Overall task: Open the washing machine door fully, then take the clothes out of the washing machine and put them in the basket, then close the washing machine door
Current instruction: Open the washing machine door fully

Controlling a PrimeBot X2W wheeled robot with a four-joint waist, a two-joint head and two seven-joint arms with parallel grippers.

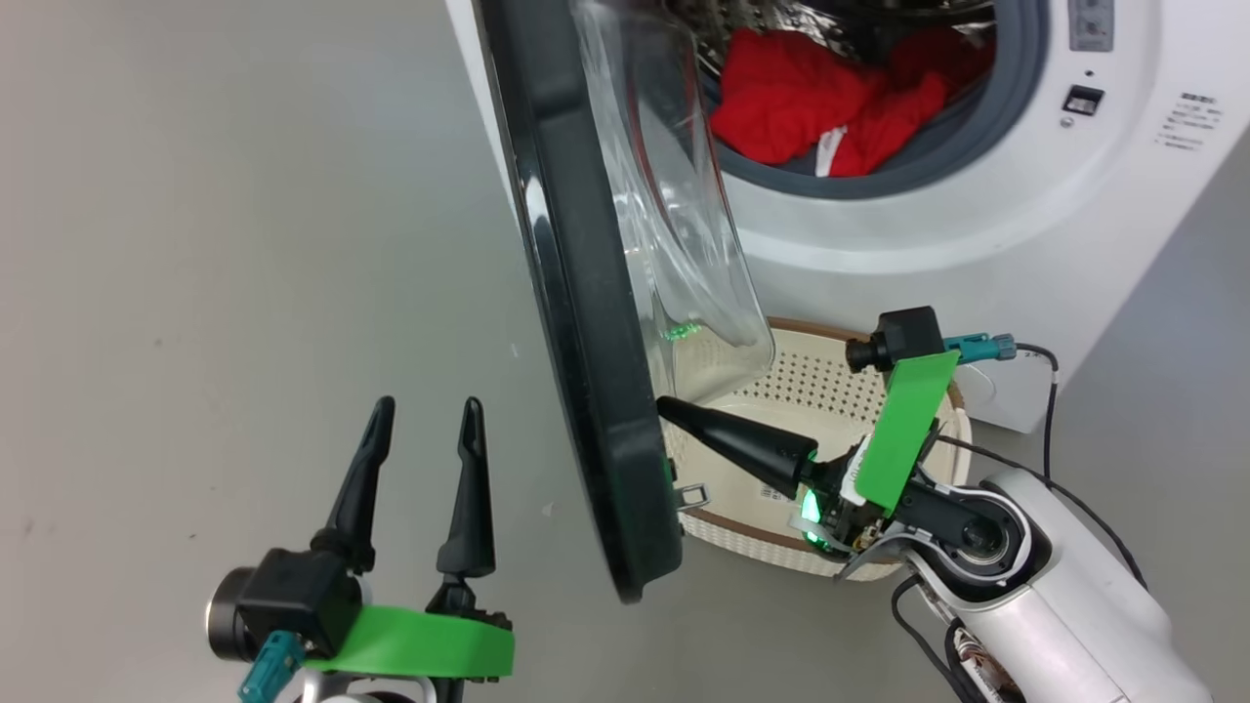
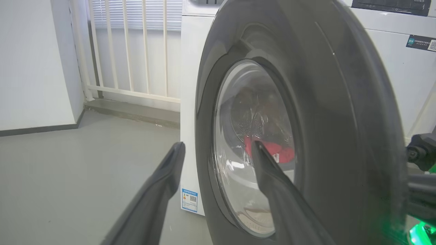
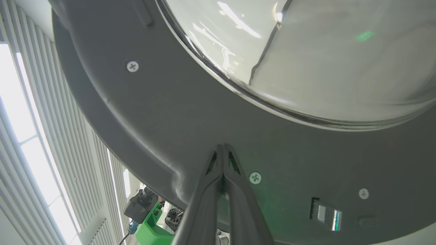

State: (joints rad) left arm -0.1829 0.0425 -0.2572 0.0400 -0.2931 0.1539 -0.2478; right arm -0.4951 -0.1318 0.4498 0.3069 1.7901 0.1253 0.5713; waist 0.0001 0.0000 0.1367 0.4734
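Washing machine door (image 1: 586, 322), inner rim against the right gripper (image 1: 669, 408) — jaws shut, empty — left gripper (image 1: 430, 405) outside, jaws wide.

Room fittings, listed from the white barred railing (image 2: 129, 47): slatted blinds (image 2: 136, 13) directly behind it, pale daylight coming through; a low grey step (image 2: 133, 114) running along its foot; a plain white wall (image 2: 34, 61) meeting it at one end, edged below by a dark skirting strip (image 2: 37, 129); a smooth grey floor (image 2: 68, 170) spreading out in front of it, matt, faintly marked, evenly lit.
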